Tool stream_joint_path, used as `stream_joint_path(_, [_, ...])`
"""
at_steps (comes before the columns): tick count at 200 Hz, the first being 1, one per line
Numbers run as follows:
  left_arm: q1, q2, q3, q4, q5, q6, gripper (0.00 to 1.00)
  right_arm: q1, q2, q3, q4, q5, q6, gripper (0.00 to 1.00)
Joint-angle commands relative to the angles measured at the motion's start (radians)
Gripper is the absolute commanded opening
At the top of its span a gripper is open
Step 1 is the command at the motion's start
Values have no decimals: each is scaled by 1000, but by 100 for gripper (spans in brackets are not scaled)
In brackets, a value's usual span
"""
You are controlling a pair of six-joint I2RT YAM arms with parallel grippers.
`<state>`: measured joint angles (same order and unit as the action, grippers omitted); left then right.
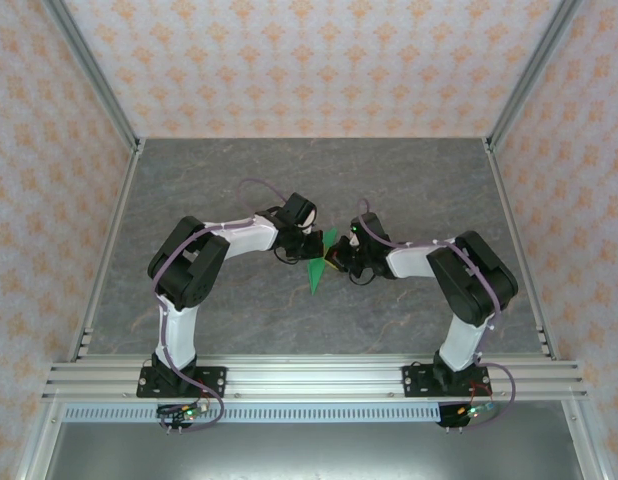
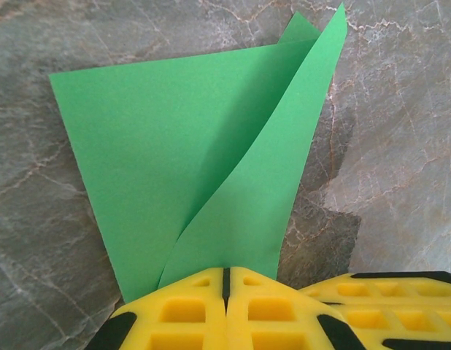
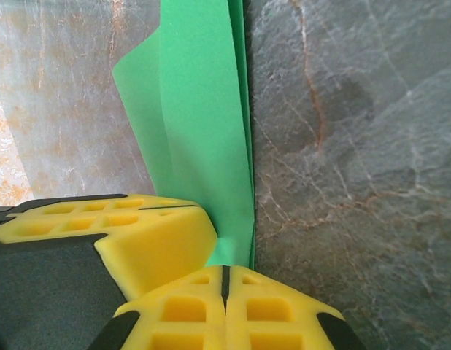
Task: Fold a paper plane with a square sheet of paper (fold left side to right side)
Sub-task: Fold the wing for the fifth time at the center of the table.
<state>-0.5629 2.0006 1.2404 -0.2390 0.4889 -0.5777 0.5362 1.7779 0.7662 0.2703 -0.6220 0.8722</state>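
As left pincer (image 2: 225, 273) clamps, paper (image 2: 160, 138) curled

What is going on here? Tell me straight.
The left hand and the right hand are both shut on a piece of green paper, pinching it close together partway along its length, near the middle of the grey table. The paper is already creased into a tapering, pointed shape, with one flap curling loose rather than lying flat. The plane is not yet finished.
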Motion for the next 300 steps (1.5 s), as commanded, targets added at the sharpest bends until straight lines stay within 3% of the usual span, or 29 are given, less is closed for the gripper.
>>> stream_joint_path(1, [-6,7,-24,-34,-61,-7,0,-3,35,27,35,-7,11,4])
stream_joint_path(91, [0,-85,47,-109,-64,24,0,23,106,79,-231,76,-54,4])
stream_joint_path(124, [32,-184,59,-131,-56,29,17,27,119,82,-246,87,-61,3])
stream_joint_path(144, [52,-245,34,-134,-60,26,20,28,116,86,-253,88,-65,3])
stream_joint_path(164, [58,-317,-28,-112,-44,16,15,28,110,88,-250,90,-68,3])
stream_joint_path(184, [55,-384,-155,12,69,-41,8,29,101,91,-251,88,-71,4])
stream_joint_path(214, [11,-417,-304,234,209,-164,6,34,100,97,-253,84,-74,3])
stream_joint_path(247, [-70,-374,-312,239,178,-187,5,38,100,100,-249,84,-74,3])
stream_joint_path(300, [-79,-275,-337,204,86,-201,1,45,83,102,-222,73,-74,3])
